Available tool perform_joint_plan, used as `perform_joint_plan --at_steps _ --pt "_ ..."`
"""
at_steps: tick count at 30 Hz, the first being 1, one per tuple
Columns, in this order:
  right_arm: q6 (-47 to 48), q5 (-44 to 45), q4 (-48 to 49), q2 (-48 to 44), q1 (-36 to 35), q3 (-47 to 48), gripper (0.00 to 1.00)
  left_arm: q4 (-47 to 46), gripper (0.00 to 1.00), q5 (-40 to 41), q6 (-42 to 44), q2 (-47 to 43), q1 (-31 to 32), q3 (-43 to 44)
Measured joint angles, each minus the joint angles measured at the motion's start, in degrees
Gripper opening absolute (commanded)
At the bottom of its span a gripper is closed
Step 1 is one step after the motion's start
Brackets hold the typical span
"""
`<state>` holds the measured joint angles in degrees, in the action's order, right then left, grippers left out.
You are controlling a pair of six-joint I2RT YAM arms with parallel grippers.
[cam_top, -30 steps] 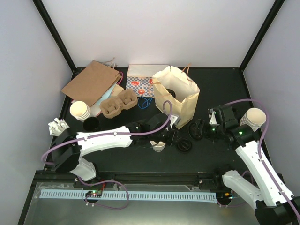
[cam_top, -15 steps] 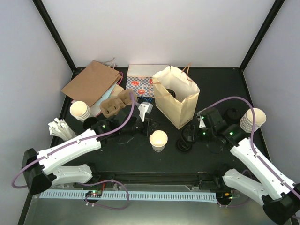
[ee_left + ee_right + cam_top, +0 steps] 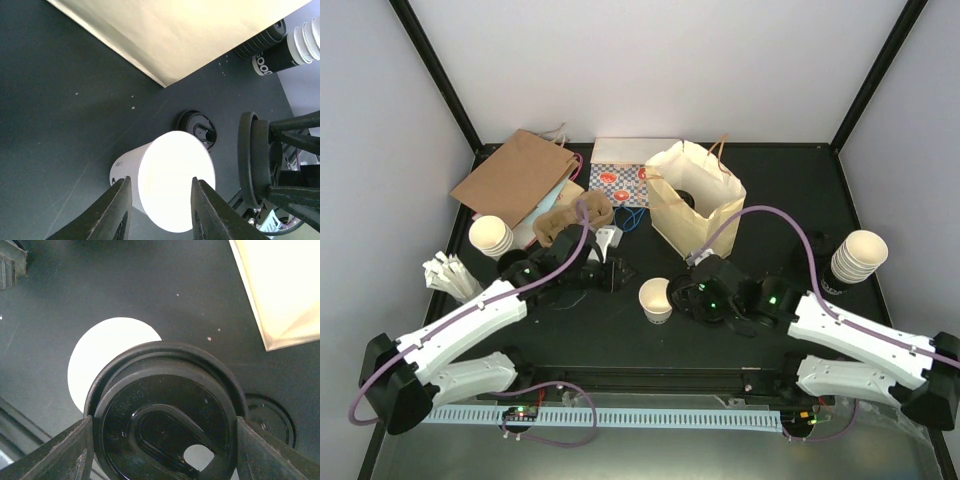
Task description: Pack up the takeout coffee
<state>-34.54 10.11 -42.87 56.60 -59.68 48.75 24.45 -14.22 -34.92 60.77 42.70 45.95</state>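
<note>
**Top external view.** The cup point(image 3: 657, 298), cream paper, stands upright with its mouth uncovered on the black table point(image 3: 620, 330), at 6 o'clock from the cream paper bag point(image 3: 700, 205). The black lid point(image 3: 686, 297) sits just beside the cup at its 3 o'clock, carried by the right gripper point(image 3: 697, 298). The left gripper point(image 3: 619, 275) is at the cup's 10 o'clock, near but apart from it. A brown cardboard carrier point(image 3: 570, 222) lies at the table's 10 o'clock, and a stack of lidless cups point(image 3: 860, 255) stands at 3 o'clock.

**Left wrist view.** The left gripper point(image 3: 161, 184) has its jaws spread apart with nothing between them. The cup point(image 3: 170, 187) shows beyond the fingers point(image 3: 117, 212), not touched. The lid point(image 3: 251, 165) is seen edge-on at the cup's 3 o'clock. A second black lid point(image 3: 198, 129) lies flat on the table at the cup's 1 o'clock. The paper bag point(image 3: 200, 30) fills the 12 o'clock area.

**Right wrist view.** The right gripper point(image 3: 164, 426) is clamped on the rim of the lid point(image 3: 165, 405), one finger point(image 3: 60, 452) on each side. The lid partly overlaps the cup's open mouth point(image 3: 97, 362), which shows at its 10 o'clock. Whether lid and cup touch cannot be determined. The paper bag's corner point(image 3: 280, 290) is at 2 o'clock.
</note>
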Motion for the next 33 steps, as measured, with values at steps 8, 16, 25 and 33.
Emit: perform_joint_plan --at_steps 8,16,25,33 --pt "6.1 1.8 6.4 4.2 -0.8 0.0 0.68 -0.1 0.36 -3.5 0.4 -3.1 -3.2 -3.5" --pt "8.5 1.3 9.7 8.2 -1.7 0.0 0.68 -1.9 0.36 -7.2 0.3 -3.4 -4.9 -6.8" --pt "9.4 -0.2 11.8 9.9 -2.1 0.0 0.68 -3.0 0.36 -9.5 0.3 -2.5 -5.5 -7.1" --pt "10.2 -0.8 12.5 10.9 -2.1 0.0 0.68 -3.5 0.36 -10.8 0.3 -1.4 -6.0 -7.1"
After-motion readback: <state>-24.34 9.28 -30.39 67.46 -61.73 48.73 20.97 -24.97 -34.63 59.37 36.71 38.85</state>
